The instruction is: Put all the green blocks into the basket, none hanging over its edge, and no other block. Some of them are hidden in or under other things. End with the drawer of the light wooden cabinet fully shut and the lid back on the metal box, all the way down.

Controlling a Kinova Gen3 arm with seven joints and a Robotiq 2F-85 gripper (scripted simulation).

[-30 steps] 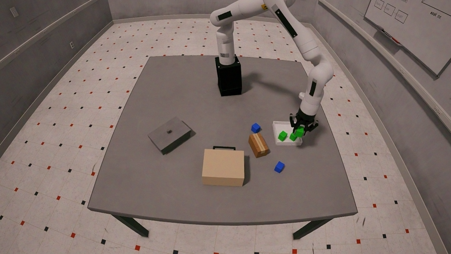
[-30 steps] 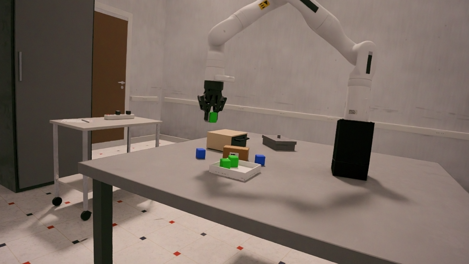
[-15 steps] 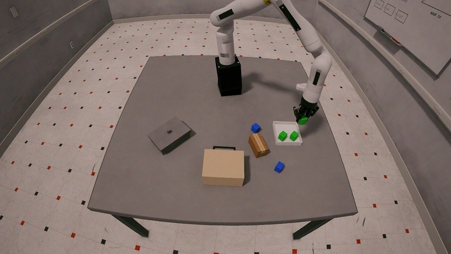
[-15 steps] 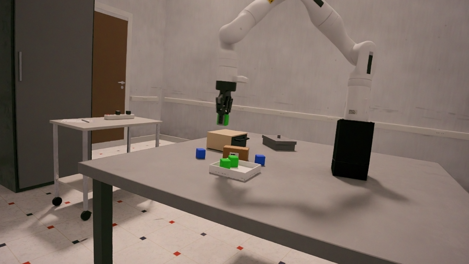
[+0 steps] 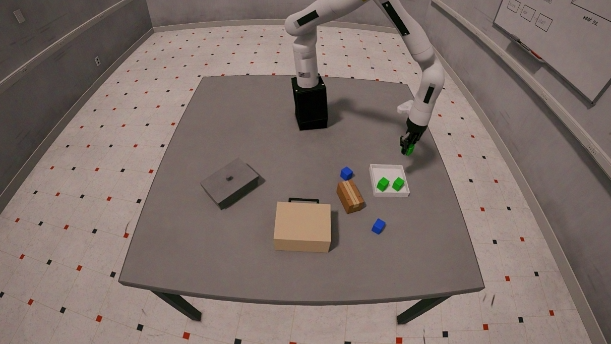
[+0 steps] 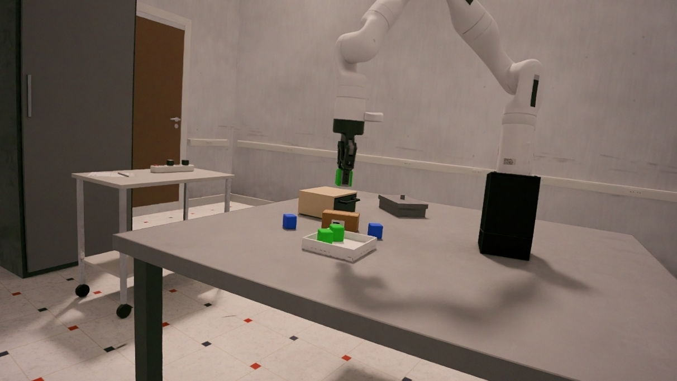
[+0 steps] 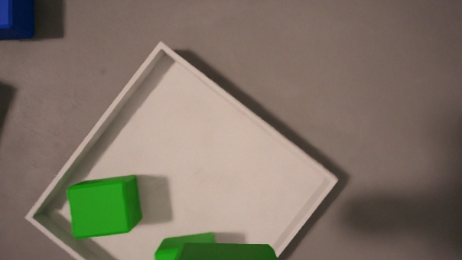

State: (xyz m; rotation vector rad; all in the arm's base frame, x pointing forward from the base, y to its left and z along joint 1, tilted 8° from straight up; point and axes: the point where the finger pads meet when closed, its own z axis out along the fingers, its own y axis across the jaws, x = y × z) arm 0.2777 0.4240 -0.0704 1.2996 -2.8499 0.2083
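The jaws grip a green block [image 6: 344,177], probably light and rigid, pinched across flat sides, above the basket's [image 5: 403,194] one o'clock corner.

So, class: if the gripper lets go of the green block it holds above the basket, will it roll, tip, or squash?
The green block looks stiff: flat-faced under the gripper. Probably it won't roll; its twins sit flat in the basket. It may bounce off them.

Whiteboard [image 5: 555,38] on right wall: handwritten "week no." near top edge, seen at a slant; small boxed words beside it too small to read. White label on arm [image 5: 304,73] above black pedestal: print illegible.
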